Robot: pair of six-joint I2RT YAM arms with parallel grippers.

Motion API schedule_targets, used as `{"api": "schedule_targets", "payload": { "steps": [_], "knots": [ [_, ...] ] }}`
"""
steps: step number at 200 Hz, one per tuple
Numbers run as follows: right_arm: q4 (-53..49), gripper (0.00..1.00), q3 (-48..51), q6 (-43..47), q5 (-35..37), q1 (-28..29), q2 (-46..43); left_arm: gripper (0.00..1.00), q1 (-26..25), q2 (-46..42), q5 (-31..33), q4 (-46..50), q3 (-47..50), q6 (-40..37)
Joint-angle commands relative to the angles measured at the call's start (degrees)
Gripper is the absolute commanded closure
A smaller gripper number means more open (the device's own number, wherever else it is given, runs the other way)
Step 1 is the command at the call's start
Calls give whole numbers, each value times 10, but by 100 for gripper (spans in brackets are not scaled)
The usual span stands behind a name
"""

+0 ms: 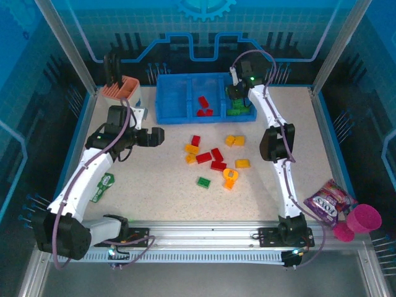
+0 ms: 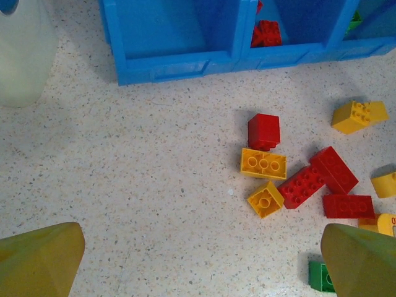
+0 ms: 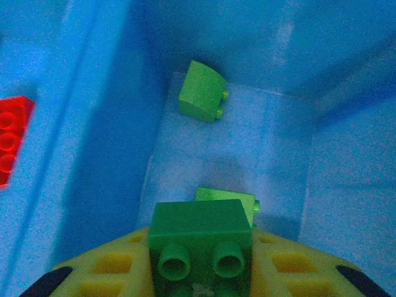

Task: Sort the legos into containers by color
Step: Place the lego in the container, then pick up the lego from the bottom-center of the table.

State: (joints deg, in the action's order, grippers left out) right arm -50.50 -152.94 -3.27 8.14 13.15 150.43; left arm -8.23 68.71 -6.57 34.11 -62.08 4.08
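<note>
The long blue tray [image 1: 179, 117] stands at the back of the table. Red legos [image 1: 203, 105] lie in its middle compartment and green ones [image 1: 238, 110] in the right one. My right gripper [image 3: 201, 272] hangs over that right compartment, shut on a dark green lego [image 3: 201, 232]; two lighter green legos [image 3: 201, 93] lie on the floor below. Loose red, yellow and green legos [image 1: 213, 159] are scattered mid-table. My left gripper [image 2: 198, 247] is open above bare table, left of the pile, with a yellow lego [image 2: 263, 163] and a red lego [image 2: 263, 130] ahead of it.
A salmon utensil holder [image 1: 120, 86] stands left of the tray. A green-and-white packet [image 1: 102, 185] lies by the left arm. A purple sweet packet [image 1: 328, 201] and a pink cup [image 1: 365, 218] sit at the right edge.
</note>
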Motion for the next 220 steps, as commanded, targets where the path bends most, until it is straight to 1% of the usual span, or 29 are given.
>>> {"api": "schedule_targets", "payload": {
  "steps": [1, 42, 57, 88, 110, 124, 133, 145, 154, 161, 165, 177, 191, 201, 220],
  "knots": [
    [-5, 65, -18, -6, -12, -8, 25, 1, 7, 12, -17, -3, -10, -8],
    [-1, 61, 0, -4, -19, -9, 19, 1, 7, 16, -28, -4, -13, -7],
    [1, 58, 11, -4, -22, -9, 7, 1, 7, 13, -33, -9, -9, -6],
    [-2, 46, 30, -1, -27, -9, -24, 1, 7, 2, -30, -8, -5, -7],
    [-19, 46, 36, 1, -23, -9, -47, 1, 7, -9, -44, -10, -2, -6],
    [-16, 46, 60, 6, -29, -7, -79, 1, 8, -15, -45, -10, -1, -6],
    [-7, 45, 87, 11, -41, -4, -107, 1, 8, -17, -44, -9, -2, -6],
    [-2, 41, 119, 21, -92, -2, -143, 1, 8, -23, -45, -9, -2, -6],
    [-16, 40, 128, 21, -117, 0, -162, 1, 8, -28, -46, -9, -1, -5],
    [-31, 40, 133, 25, -128, 3, -168, 1, 8, -33, -47, -10, -1, -5],
    [-42, 40, 135, 30, -132, 6, -187, 1, 8, -35, -47, -10, -1, -5],
    [-70, 41, 152, 46, -128, 18, -215, 1, 8, -42, -47, -11, 1, -5],
    [-75, 44, 216, 66, -128, 41, -264, 1, 8, -49, -51, -12, 4, -6],
    [-57, 44, 292, 71, -163, 54, -308, 1, 8, -53, -53, -13, 4, -6],
    [-20, 42, 412, 55, -234, 82, -381, 1, 8, -61, -54, -13, 5, -5]
  ]
}}
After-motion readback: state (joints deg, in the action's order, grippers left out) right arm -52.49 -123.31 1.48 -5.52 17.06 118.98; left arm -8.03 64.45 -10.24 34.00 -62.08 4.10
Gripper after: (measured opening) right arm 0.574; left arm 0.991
